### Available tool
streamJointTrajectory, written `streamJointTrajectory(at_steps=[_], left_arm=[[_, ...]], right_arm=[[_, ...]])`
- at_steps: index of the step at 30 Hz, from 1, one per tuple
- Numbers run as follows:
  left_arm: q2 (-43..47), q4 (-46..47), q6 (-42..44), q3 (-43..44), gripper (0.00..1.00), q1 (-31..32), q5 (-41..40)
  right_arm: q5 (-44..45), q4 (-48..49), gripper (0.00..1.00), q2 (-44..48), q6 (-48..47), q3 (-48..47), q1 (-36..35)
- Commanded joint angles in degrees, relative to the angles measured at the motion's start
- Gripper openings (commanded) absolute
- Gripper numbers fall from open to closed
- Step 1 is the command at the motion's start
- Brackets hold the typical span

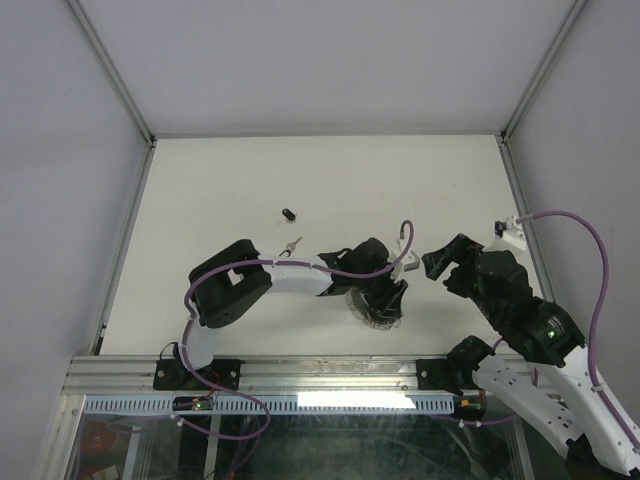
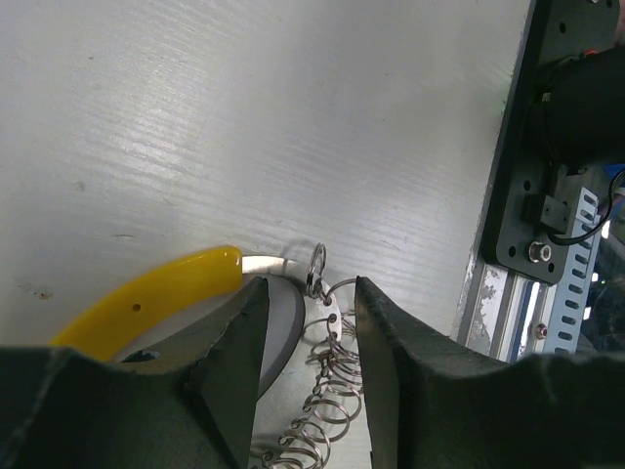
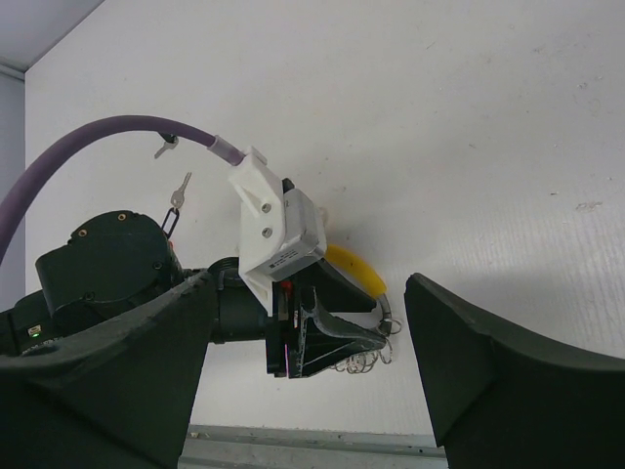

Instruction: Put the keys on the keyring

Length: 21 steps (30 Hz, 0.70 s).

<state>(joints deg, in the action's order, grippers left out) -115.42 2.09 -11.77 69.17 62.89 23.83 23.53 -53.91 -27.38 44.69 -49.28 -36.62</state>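
A row of thin wire keyrings [image 2: 337,376] hangs along a white strip, with one keyring [image 2: 316,269] upright at its end. My left gripper [image 2: 311,293] straddles this row, jaws apart; its right finger [image 2: 391,342] brushes the rings. From above, the left gripper [image 1: 392,298] is low over the ring holder [image 1: 375,315]. A silver key [image 1: 292,244] lies on the table behind my left arm, and a dark-tagged key [image 1: 288,213] lies beyond it. My right gripper [image 1: 440,262] is open and empty, just right of the left gripper.
A yellow curved handle [image 2: 156,298] and a grey disc [image 2: 278,322] belong to the ring holder. A purple cable [image 3: 107,147] arcs over the left wrist. The metal frame rail [image 1: 320,372] runs along the near table edge. White walls enclose the table.
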Motion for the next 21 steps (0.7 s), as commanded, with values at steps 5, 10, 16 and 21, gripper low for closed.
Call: streamJointTrajectory(at_steps=[5,10,16,21], left_arm=[[-0.47,2.12,0.79,2.74,0.37,-0.23,2.91],[-0.71,2.45,0.65,2.88,0.36,-0.23,3.35],[-1.24,3.19,-0.03,3.23,0.32,-0.24,4.52],[-1.67,3.39,-0.18,3.52,0.32,-0.14,4.82]], right_arm=[[0.75,1.47,0.81,1.03,1.11,-1.29,-0.04],[0.56,1.46,0.81,1.11,1.25,-1.13,-0.06],[0.94,1.35,0.81,1.42,1.29,-1.08,-0.07],[0.99,1.45,0.81,1.38,1.35,-1.04,-0.03]])
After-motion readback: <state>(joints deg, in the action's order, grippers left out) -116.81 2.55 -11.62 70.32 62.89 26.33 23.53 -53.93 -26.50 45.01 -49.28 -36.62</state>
